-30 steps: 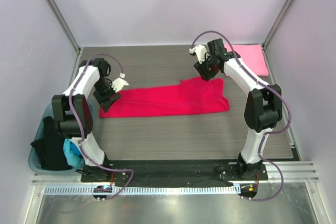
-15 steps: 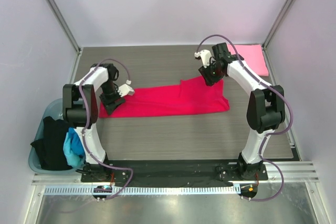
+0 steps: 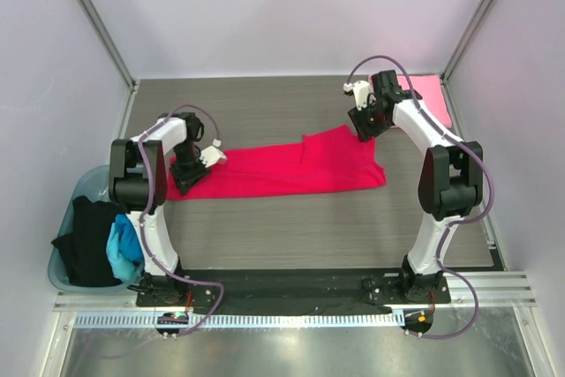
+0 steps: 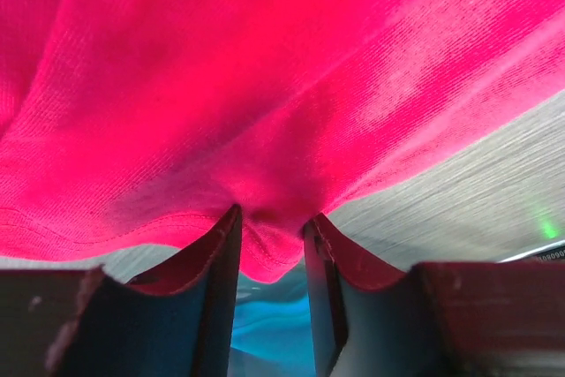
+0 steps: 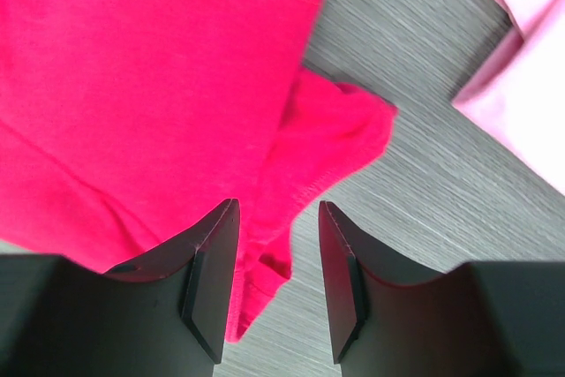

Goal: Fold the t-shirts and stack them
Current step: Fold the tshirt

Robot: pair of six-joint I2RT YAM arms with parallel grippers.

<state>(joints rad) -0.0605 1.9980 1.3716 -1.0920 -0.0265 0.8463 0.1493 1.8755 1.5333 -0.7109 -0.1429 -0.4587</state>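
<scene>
The crimson red t-shirt (image 3: pixel 282 165) lies as a long strip across the middle of the table. My left gripper (image 3: pixel 181 178) is at its left end. In the left wrist view the jaws (image 4: pixel 272 227) are closing on a bunched hem of the red cloth (image 4: pixel 265 59), and creases run out from it. My right gripper (image 3: pixel 364 125) is open, low over the shirt's far right corner. Its fingers (image 5: pixel 278 218) straddle the red edge (image 5: pixel 132 86) without holding it. The light pink t-shirt (image 3: pixel 428 94) lies at the back right, partly behind the right arm; it also shows in the right wrist view (image 5: pixel 530 86).
A blue bin (image 3: pixel 55 273) stands off the table's left edge, holding a black shirt (image 3: pixel 88 240) and a bright blue shirt (image 3: pixel 121 249). Pale walls close in the back and sides. The table's front edge runs just ahead of the arm bases.
My left gripper has come down onto the left end of the red shirt. My right gripper has moved right to the shirt's far right corner. The shirt has not moved.
</scene>
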